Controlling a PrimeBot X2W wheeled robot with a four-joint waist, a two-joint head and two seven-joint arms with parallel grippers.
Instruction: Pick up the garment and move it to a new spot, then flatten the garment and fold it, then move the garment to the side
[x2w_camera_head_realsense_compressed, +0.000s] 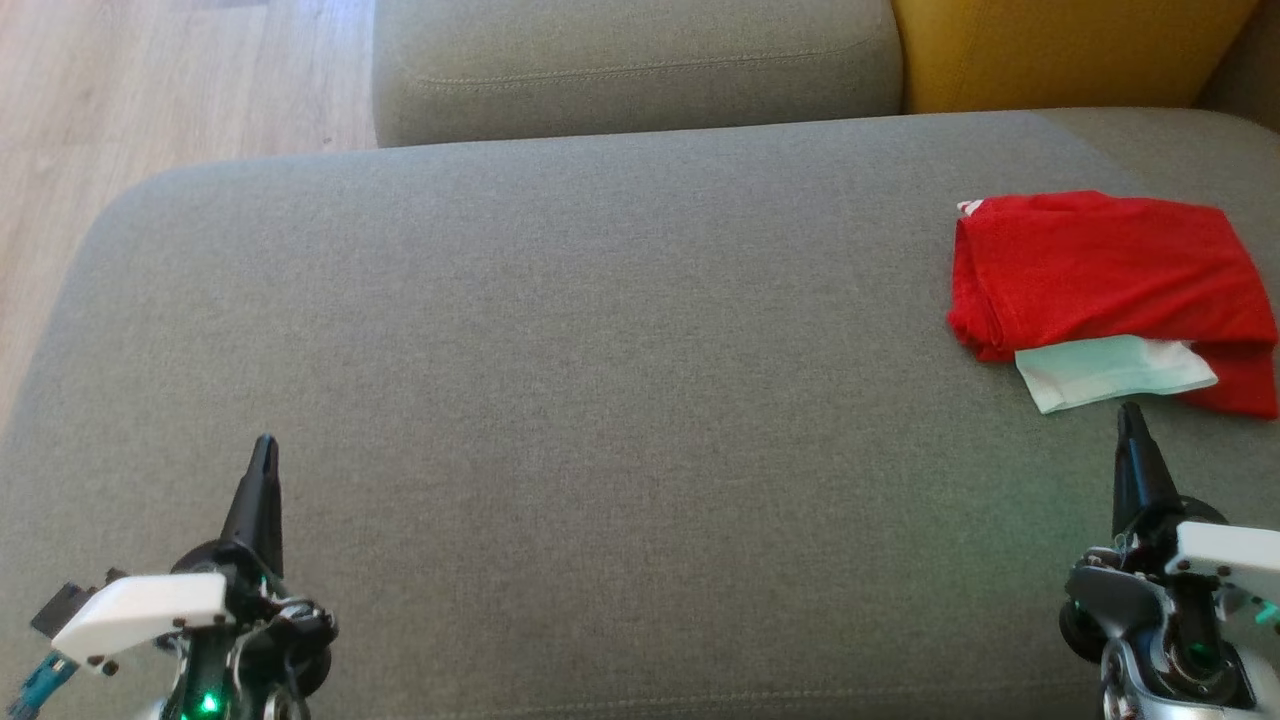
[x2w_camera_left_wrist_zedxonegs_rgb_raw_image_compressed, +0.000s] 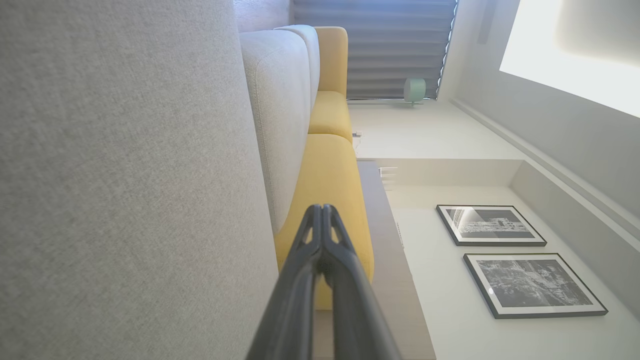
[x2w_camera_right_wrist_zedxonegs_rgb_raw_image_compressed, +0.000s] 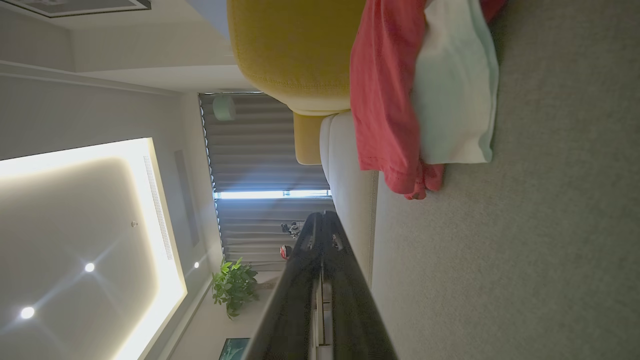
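The folded red garment (x2w_camera_head_realsense_compressed: 1100, 270) lies at the right edge of the head view on the grey seat cushion (x2w_camera_head_realsense_compressed: 600, 350). A pale mint cloth (x2w_camera_head_realsense_compressed: 1110, 370) lies at the garment's lower edge. A yellow cushion (x2w_camera_head_realsense_compressed: 1050, 50) sits in the upper right corner.

The left gripper (x2w_camera_head_realsense_compressed: 262, 460) is at the lower left above bare cushion, well apart from the garment. The right gripper (x2w_camera_head_realsense_compressed: 1130, 425) is at the lower right, its tip just below the mint cloth. In both wrist views the two dark fingers are pressed together, holding nothing.
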